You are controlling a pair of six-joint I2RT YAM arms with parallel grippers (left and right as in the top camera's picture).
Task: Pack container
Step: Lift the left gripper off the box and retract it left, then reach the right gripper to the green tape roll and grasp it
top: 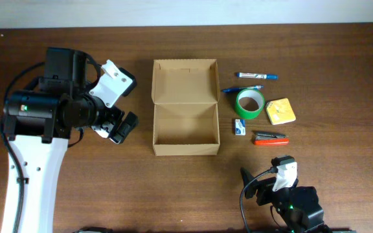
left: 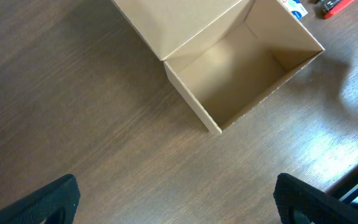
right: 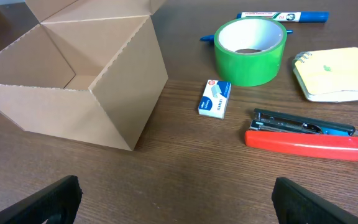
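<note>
Pack job hasn't really kicked off: the plain tan cardboard box [top: 185, 149] sits in the middle of the dark wooden table [top: 342, 52], flap lid folded back on the far side, nothing inside yet. All 6 stationery bits lie just to its right.

Both arms are empty-handed. The left gripper [top: 118, 127] hangs jaws wide beside the box's left wall, and the right gripper [right: 179, 202] is equally wide at the near edge, facing the goods.

I'd send the right arm first, since the long red stapler [right: 306, 137] is closest. Pinch it across its narrow width near the middle so it won't tip, lift clear over the box wall, and lay it along 1 side. That leaves floor for the fat green tape roll [right: 250, 50] and square yellow notepad [right: 337, 74].
</note>
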